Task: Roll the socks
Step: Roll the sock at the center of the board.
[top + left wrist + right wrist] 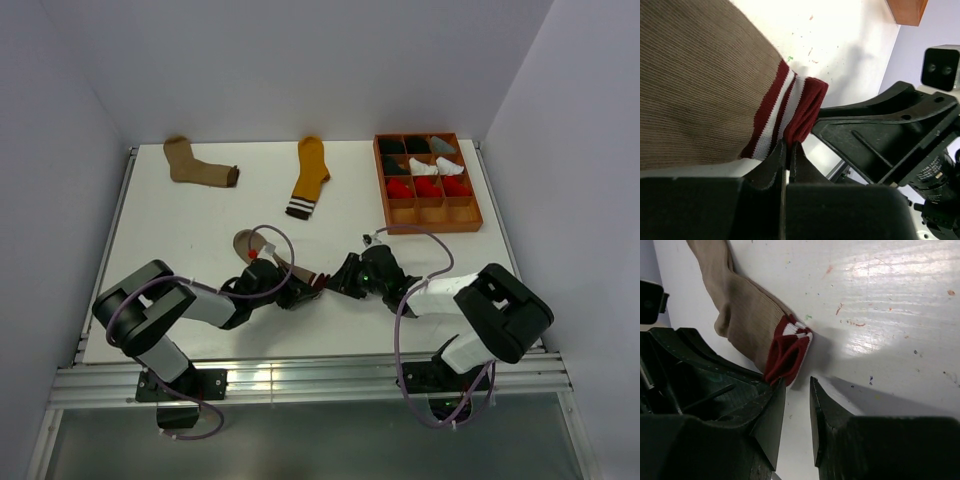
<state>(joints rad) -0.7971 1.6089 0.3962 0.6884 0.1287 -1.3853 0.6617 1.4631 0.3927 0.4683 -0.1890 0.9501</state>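
— Left wrist view: where's the light brown ribbed sock with red-white cuff (pixel 695 85)?
— Front centre, its cuff (pixel 805 100) pinched in the left gripper (pixel 789 145); the right gripper (pixel 797 382) gapes beside it. Beyond lie a mustard sock (pixel 311 175), a tan sock (pixel 190 165) and a wooden compartment tray (pixel 432 227).

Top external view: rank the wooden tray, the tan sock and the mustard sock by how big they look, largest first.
1. Wooden tray, clearly the largest.
2. Tan sock and mustard sock: they look about alike, so I won't rank one above the other.
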